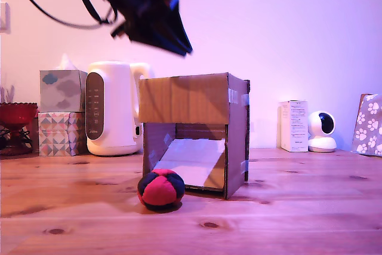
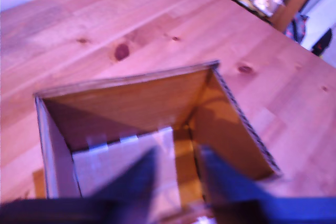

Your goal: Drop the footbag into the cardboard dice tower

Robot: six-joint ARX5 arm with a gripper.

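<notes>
In the exterior view, the gripper (image 1: 156,13) hung blurred at about eleven o'clock above the cardboard dice tower (image 1: 194,132), tilted down toward its open top. The footbag (image 1: 161,189) lay on the wooden table (image 1: 298,207), at about seven o'clock from the tower's front opening, just beside the lower corner and clear of the claw. By that showing the drop looked already made and the ball had rolled out over the pale ramp (image 1: 194,159); the next move, I judged, called only for lifting the arm clear without clipping the rim. The tower was brown corrugated board, boxy, taped at its edges; the footbag was a soft round of sewn red and dark panels. A glossy white kettle (image 1: 110,108) stood at nine o'clock from the tower.

In the wrist view, the gripper (image 2: 176,182) looked at a slant into the tower's (image 2: 131,103) square shaft. Its two dark fingers (image 2: 136,179) stood parted with nothing between them, the taped pale ramp (image 2: 121,166) showing in the gap. The fluted board edge ran along the wall at three o'clock.
</notes>
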